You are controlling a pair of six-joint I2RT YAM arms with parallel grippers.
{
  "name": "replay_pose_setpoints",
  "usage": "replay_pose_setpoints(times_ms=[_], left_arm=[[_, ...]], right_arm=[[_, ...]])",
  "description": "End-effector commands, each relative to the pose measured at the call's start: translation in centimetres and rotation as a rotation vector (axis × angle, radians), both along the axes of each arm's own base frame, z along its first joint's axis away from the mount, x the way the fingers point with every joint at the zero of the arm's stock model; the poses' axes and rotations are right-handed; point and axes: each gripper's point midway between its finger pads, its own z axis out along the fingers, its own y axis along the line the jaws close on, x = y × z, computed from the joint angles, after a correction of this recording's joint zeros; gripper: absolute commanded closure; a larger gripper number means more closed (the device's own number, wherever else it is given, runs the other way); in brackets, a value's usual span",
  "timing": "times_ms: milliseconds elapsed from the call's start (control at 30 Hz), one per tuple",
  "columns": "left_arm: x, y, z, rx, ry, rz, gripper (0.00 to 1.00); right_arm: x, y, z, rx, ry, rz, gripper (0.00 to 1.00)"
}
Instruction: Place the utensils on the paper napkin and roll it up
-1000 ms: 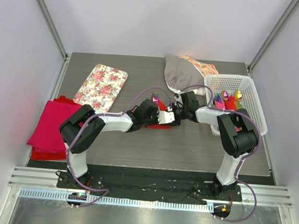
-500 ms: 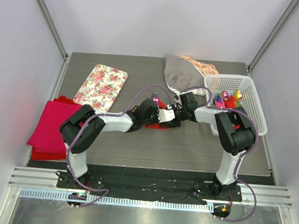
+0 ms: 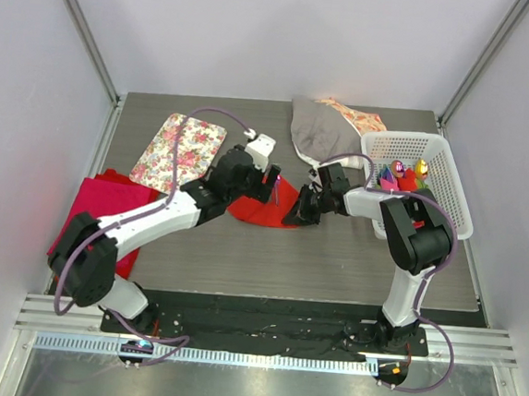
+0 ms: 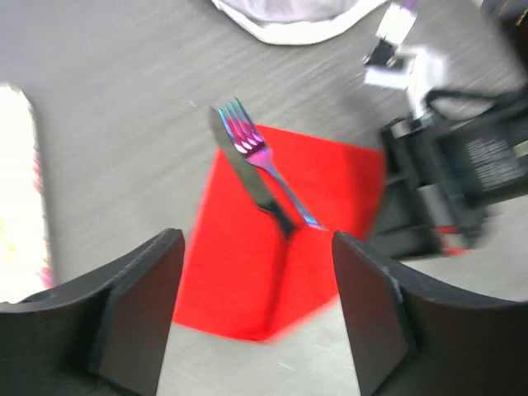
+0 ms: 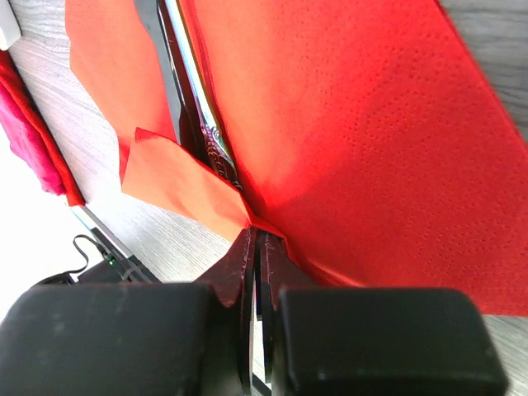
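The right gripper (image 5: 257,241) is pressed together on the near edge of the napkin (image 5: 355,140), mid-desk, with a flap lifted beside the pinch. The knife (image 4: 247,177) and fork (image 4: 246,139) lie on it side by side. Their long axes run away from that pinch, so I'd guess the roll goes across them. The left gripper (image 4: 257,247) hangs spread above, holding nothing. The basket (image 3: 409,137) at right holds coloured rolls (image 3: 398,180).

The paper napkin (image 4: 239,272), a thin bright red square, lies flat on the table, its corners pointing like a diamond. A fork (image 4: 247,136) with an iridescent purple-blue sheen and a dark knife (image 4: 243,173) lie close together across it, tips overhanging the far edge. One napkin edge is lifted into a small flap, pinched by the right gripper (image 5: 256,247).
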Motion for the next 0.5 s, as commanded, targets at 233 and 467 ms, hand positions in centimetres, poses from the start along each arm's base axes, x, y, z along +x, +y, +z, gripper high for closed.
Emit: replay_pose_setpoints(times_ms=[233,467], left_arm=[[-5.0,1.2,2.5,-0.709,0.272,0.199,0.0],[-5.8,0.6,-0.5,-0.742,0.46,0.193,0.15]], right_arm=[[0.5,-0.4,-0.6,-0.046,-0.004,-0.043,0.94],[0.6,-0.4,-0.6,-0.042,-0.009,-0.059,0.94]])
